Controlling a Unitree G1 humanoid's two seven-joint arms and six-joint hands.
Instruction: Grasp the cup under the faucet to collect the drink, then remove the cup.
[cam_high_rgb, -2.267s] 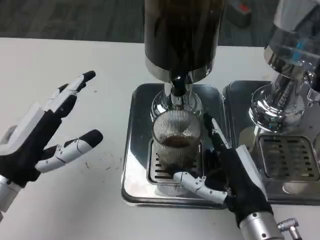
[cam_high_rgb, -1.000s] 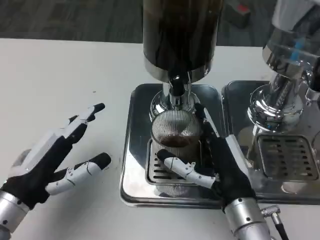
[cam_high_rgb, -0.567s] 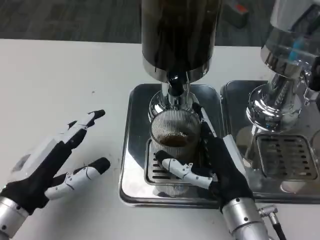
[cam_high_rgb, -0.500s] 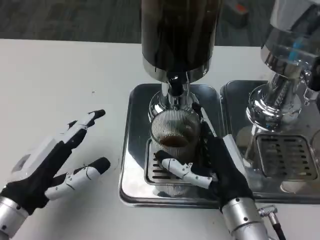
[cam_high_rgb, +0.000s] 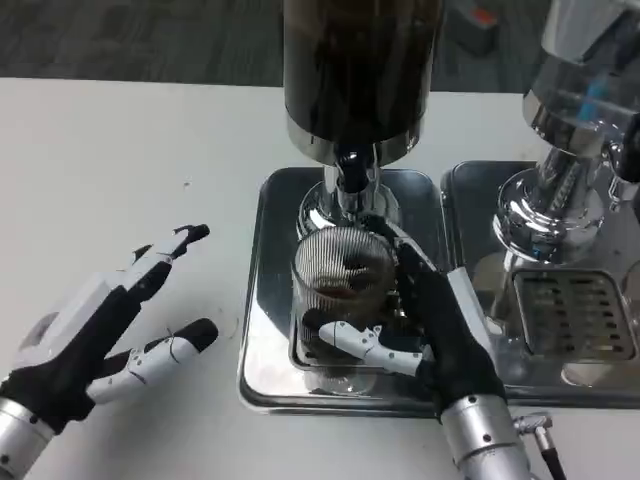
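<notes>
Cup (cam_high_rgb: 338, 290) in right hand (cam_high_rgb: 440, 335), tilted

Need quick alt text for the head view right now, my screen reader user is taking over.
The right hand grips a ribbed clear cup holding some dark drink, on the steel drip tray below the dark dispenser's faucet. The left hand hovers open above the white table, holding nothing.
</notes>
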